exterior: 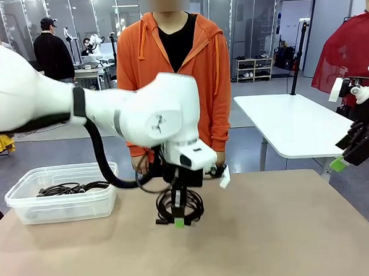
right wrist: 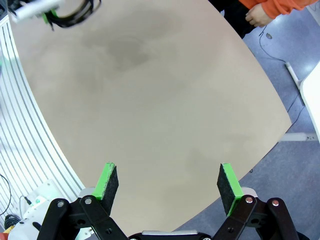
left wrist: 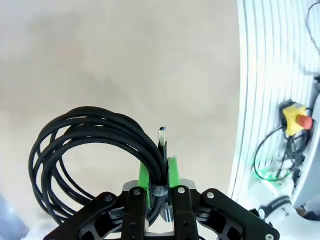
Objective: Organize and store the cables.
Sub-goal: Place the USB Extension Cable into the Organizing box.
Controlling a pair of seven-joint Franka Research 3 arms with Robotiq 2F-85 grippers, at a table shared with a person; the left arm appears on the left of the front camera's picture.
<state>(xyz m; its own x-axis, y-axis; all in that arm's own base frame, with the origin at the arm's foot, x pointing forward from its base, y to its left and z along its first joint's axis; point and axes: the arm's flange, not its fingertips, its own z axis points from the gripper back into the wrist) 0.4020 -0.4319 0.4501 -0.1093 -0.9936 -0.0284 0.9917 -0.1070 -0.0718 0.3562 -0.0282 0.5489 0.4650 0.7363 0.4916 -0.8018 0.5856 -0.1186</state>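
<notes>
Cable coil (left wrist: 90,165) hangs clenched in the left gripper (exterior: 179,222), seemingly just above mid-table; next, carry it to the bin (exterior: 27,211) at the left edge; right gripper (right wrist: 170,182) idles with jaws released.

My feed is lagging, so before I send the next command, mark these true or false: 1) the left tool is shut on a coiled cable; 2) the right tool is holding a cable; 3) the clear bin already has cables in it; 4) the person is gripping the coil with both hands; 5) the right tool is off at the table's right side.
1) True: the left tool is shut on the coiled cable.
2) False: the right tool is open with nothing between its pads.
3) True: the clear bin holds black cables.
4) False: the person stands behind the table, hands off the coil.
5) True: the right tool hangs beyond the table's right edge.
</notes>
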